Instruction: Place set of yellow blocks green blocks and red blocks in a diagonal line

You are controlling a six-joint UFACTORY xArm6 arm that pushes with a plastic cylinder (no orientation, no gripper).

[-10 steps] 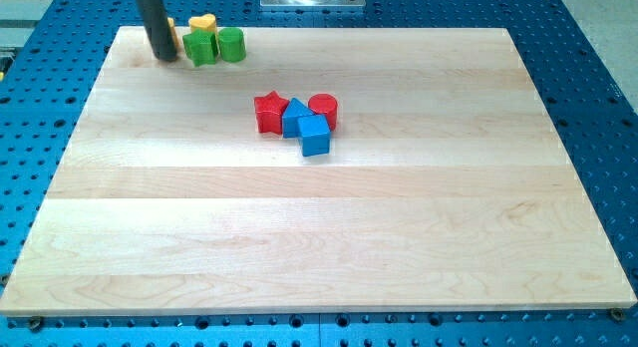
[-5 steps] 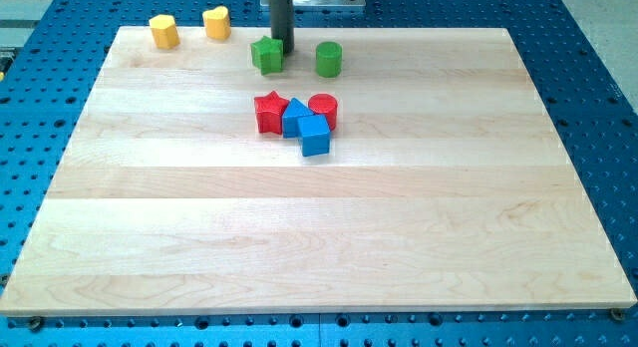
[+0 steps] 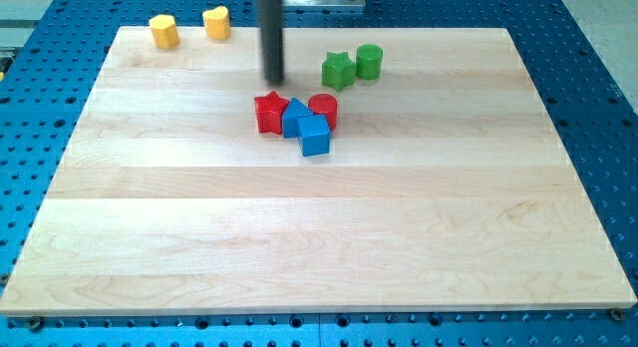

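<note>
Just above the red star-shaped block (image 3: 269, 113) quickly moves my tip (image 3: 273, 82) (a bare rod, no jaws, holding nothing) — best pushed slowly, square-on, sparing the blue blocks (image 3: 307, 128).

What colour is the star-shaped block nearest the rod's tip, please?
Red: the red star block sits just below my tip in the camera view.

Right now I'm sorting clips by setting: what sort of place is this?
Probably a robotics lab bench: a wooden board sits on a blue perforated table, with small coloured blocks such as the green star, and my tip just above the red star.
</note>
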